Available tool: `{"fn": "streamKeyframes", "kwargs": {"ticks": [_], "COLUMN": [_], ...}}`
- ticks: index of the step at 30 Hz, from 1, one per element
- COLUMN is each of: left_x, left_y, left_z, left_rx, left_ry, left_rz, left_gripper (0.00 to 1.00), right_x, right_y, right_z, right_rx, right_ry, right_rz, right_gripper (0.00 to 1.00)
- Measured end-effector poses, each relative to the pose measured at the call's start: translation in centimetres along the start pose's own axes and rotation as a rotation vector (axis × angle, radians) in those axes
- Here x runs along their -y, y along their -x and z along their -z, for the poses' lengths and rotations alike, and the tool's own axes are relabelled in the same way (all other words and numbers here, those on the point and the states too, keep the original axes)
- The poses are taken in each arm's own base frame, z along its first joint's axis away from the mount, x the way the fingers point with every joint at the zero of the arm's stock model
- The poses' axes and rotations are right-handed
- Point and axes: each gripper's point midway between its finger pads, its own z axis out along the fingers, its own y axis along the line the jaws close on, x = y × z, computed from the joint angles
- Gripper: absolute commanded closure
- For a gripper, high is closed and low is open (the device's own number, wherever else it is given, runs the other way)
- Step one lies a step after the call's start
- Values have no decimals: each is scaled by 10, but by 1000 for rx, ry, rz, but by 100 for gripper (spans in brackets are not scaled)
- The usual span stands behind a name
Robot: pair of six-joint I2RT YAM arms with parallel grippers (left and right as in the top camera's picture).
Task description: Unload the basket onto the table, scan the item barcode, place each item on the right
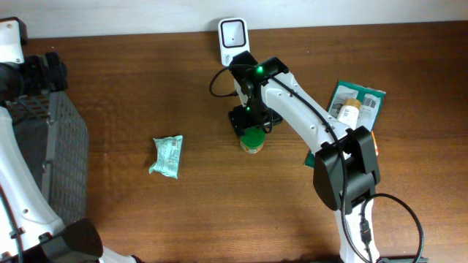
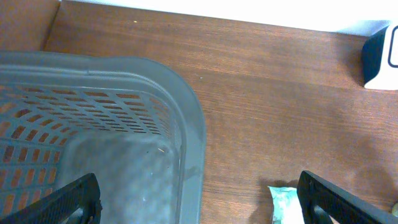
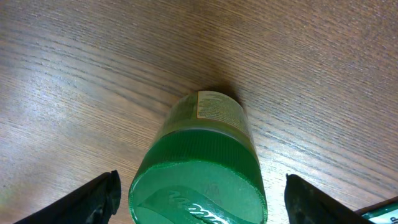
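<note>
The item is a jar with a green screw lid (image 3: 199, 186) and a green-and-yellow label, standing upright on the wooden table (image 1: 252, 139). My right gripper (image 3: 200, 200) hangs straight over it and is open, one finger (image 3: 99, 196) on each side of the lid with a gap to both. The white barcode scanner (image 1: 232, 35) stands at the table's far edge, just behind the jar. My left gripper (image 2: 199, 202) is open and empty at the far left, over the rim of a grey basket (image 2: 124, 87).
A crumpled pale green packet (image 1: 167, 156) lies left of the jar and shows by my left gripper's right finger (image 2: 285, 204). A green carton (image 1: 360, 101) and a small bottle (image 1: 349, 111) lie at the right. The basket (image 1: 58, 146) fills the left side.
</note>
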Motion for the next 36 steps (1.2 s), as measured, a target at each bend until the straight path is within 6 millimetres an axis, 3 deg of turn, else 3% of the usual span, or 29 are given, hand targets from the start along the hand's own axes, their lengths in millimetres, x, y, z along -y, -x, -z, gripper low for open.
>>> {"fn": "streamKeyframes", "kwargs": {"ticks": [16, 23, 30, 36], "left_x": [0, 0, 0, 0], "left_y": [0, 0, 0, 0], "left_z": [0, 0, 0, 0], "left_rx": [0, 0, 0, 0], "left_ry": [0, 0, 0, 0], "left_rz": [0, 0, 0, 0], "left_gripper": [1, 1, 1, 1], "right_x": [1, 3, 2, 2], "right_y": [-3, -9, -6, -6], "right_z": [-1, -13, -13, -13], "right_rx": [-12, -37, -25, -25], "right_ry": [-3, -7, -5, -5], "right_rz": [-12, -14, -15, -14], "right_gripper": [23, 23, 39, 41]}}
